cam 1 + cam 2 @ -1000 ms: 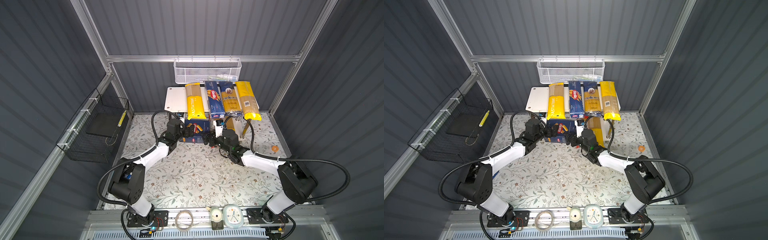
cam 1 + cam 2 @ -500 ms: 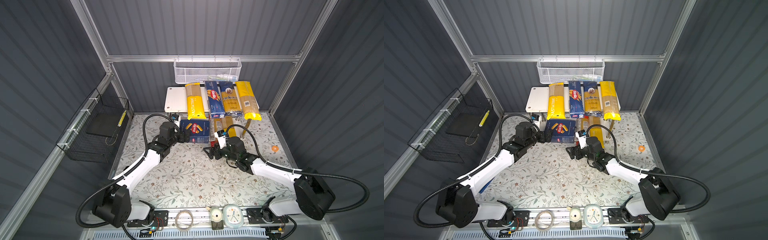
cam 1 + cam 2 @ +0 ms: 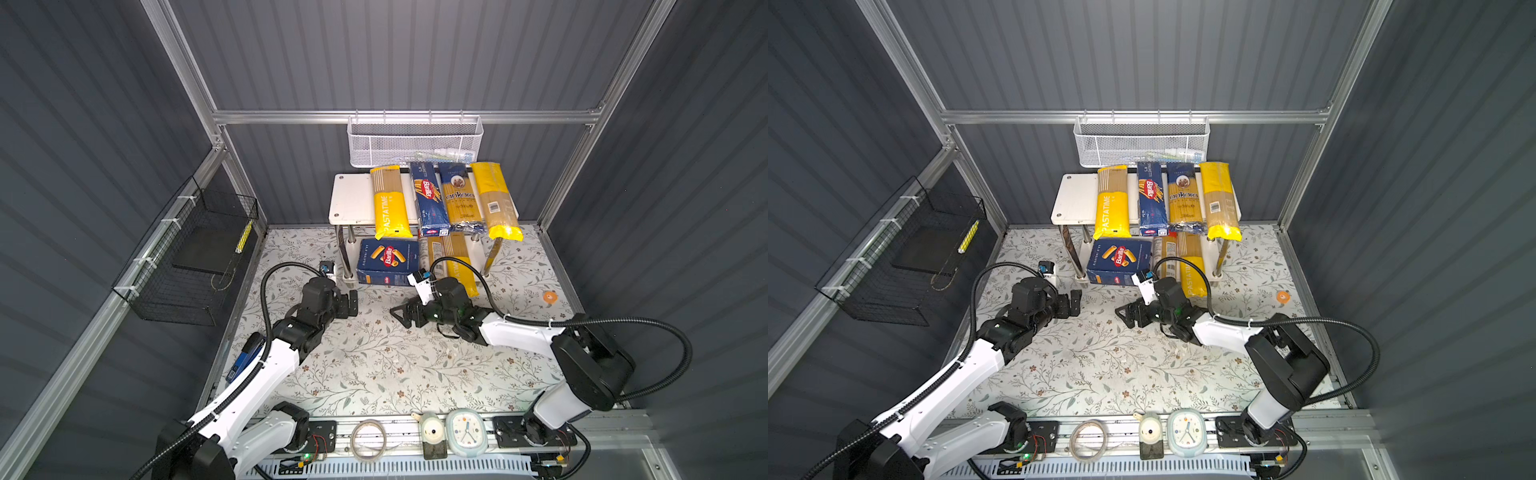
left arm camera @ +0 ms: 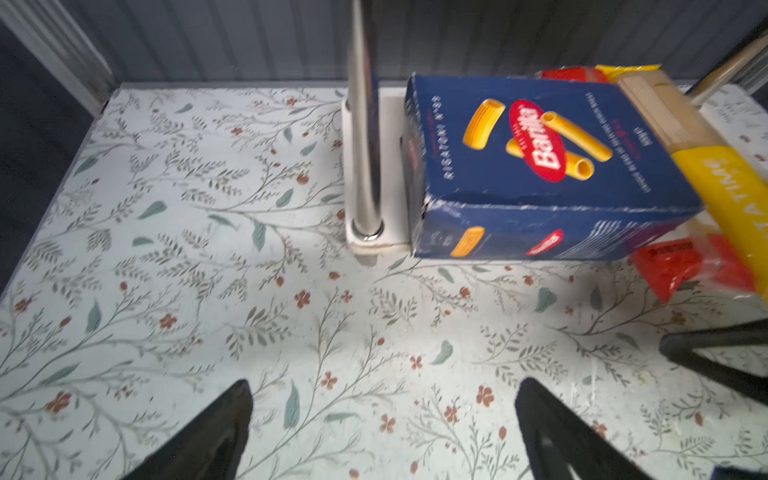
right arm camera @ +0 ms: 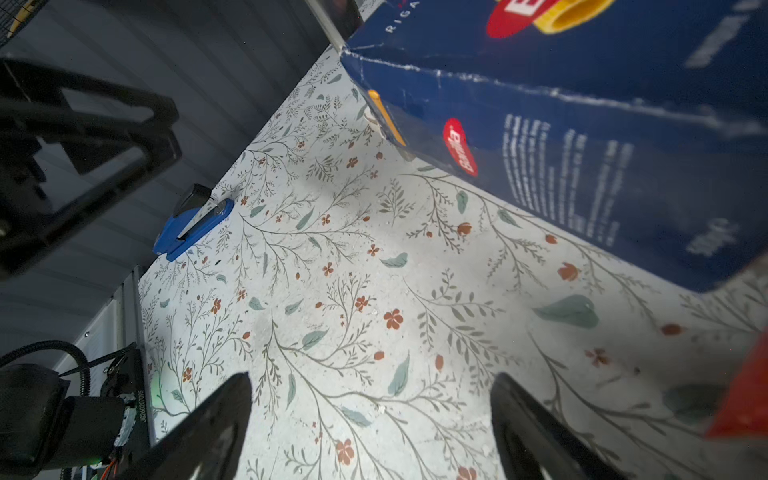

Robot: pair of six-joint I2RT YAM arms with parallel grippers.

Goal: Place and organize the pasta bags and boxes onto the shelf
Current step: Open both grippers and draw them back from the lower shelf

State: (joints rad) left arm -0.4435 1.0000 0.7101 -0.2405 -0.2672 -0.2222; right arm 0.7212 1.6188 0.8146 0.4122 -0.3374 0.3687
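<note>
The white shelf (image 3: pixel 351 199) stands at the back. Its top board carries a yellow PASTATIME bag (image 3: pixel 388 203), the narrow Barilla box (image 3: pixel 428 199), the blue ankara bag (image 3: pixel 459 199) and a yellow-ended barcode bag (image 3: pixel 494 199). On the lower board lie the wide rigatoni box (image 3: pixel 388 262) (image 4: pixel 540 166), a red-ended clear bag (image 4: pixel 681 266) and another PASTATIME bag (image 3: pixel 459 262). My left gripper (image 3: pixel 354 304) (image 4: pixel 382 399) hovers open over the floral mat in front of the box. My right gripper (image 3: pixel 399 318) (image 5: pixel 372 395) is open too and holds nothing.
A white mesh basket (image 3: pixel 415 141) hangs above the shelf and a black wire basket (image 3: pixel 195 257) hangs on the left wall. A blue stapler (image 3: pixel 245 361) lies at the mat's left edge, a small orange piece (image 3: pixel 550 296) at the right. A clock (image 3: pixel 465 430) sits on the front rail.
Both grippers were at the rigatoni box a second ago. They have drawn back toward the front and apart, leaving the box on the lower board.
</note>
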